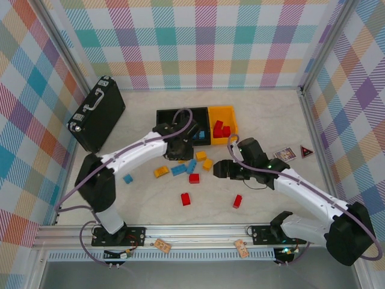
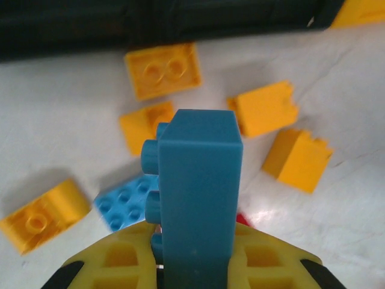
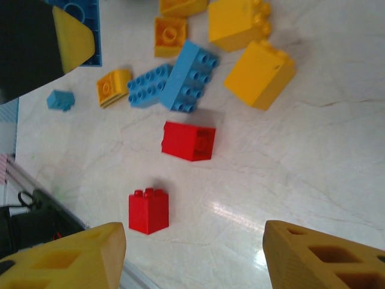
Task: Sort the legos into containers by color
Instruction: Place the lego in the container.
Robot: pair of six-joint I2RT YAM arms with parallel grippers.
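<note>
My left gripper (image 2: 195, 256) is shut on a blue lego (image 2: 201, 180) standing upright between its yellow pads, well above the table. In the top view the left gripper (image 1: 178, 152) sits in front of the black containers (image 1: 171, 113); one of them holds blue legos (image 1: 201, 137). The yellow-orange container (image 1: 221, 111) holds red legos (image 1: 220, 130). My right gripper (image 3: 192, 253) is open over bare table, with two red legos (image 3: 188, 141) (image 3: 148, 210) ahead of it. Yellow (image 2: 162, 69) and blue (image 3: 180, 78) legos lie loose in the middle.
A black briefcase (image 1: 96, 113) lies at the back left. Two small cards (image 1: 284, 153) (image 1: 306, 150) rest at the right. Another red lego (image 1: 237, 201) and a small blue one (image 1: 127, 179) sit nearer the front rail (image 1: 192, 232). Checkered walls enclose the table.
</note>
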